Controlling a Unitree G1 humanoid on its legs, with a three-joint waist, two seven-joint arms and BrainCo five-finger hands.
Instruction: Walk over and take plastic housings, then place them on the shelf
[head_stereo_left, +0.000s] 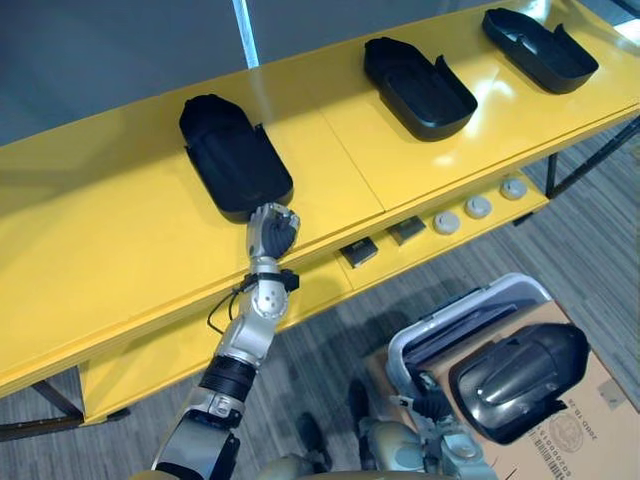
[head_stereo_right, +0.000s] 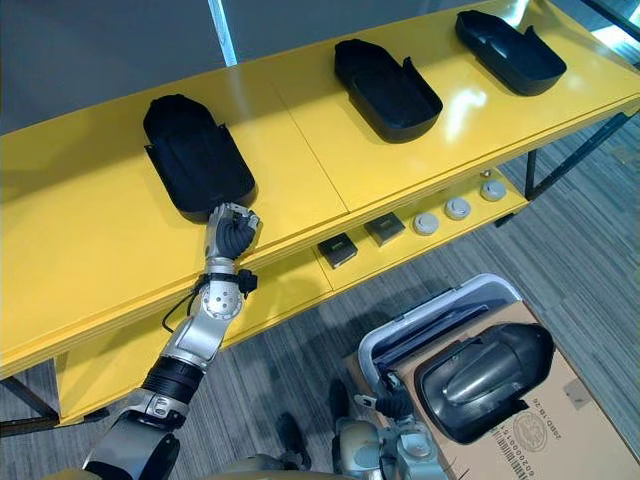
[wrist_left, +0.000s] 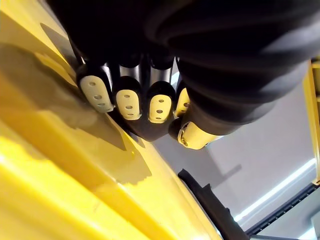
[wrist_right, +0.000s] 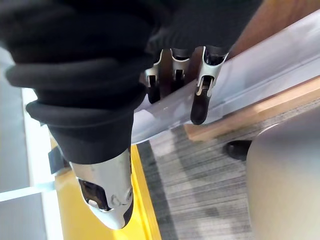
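Left wrist view: my left hand (wrist_left: 127, 100) has its fingers curled in tight, just over the yellow top. I cannot make out any rim pinched between fingers and thumb.
Housing at my hand: the black tub-shaped plastic housing (head_stereo_left: 233, 155) lies flat on the shelf, its rounded near end touching my curled fingers.
Shelf: the long, glossy yellow shelf (head_stereo_left: 120, 250) carries it near the front edge.
How it should handle: I judge it a thin moulded shell, light and stiff, likely to slide on that smooth top if nudged.
Where to hold: I would take the raised side wall about halfway along, thumb inside and fingers outside, so it does not tip.
Others placed: two more black plastic housings (head_stereo_left: 420, 88) (head_stereo_left: 540, 50) lie further along the same shelf, well apart.
Right hand: my right hand (wrist_right: 200, 97) hangs low with fingers loose and straight, holding nothing, beside the rim of a white-grey plastic bin (head_stereo_left: 470, 310).
Next to take: a glossy dark-grey open-topped housing (head_stereo_left: 520, 380) rests at that bin, over a brown cardboard box (head_stereo_left: 590, 425). Its glossy inside looks slippery, so I would take it by an edge.
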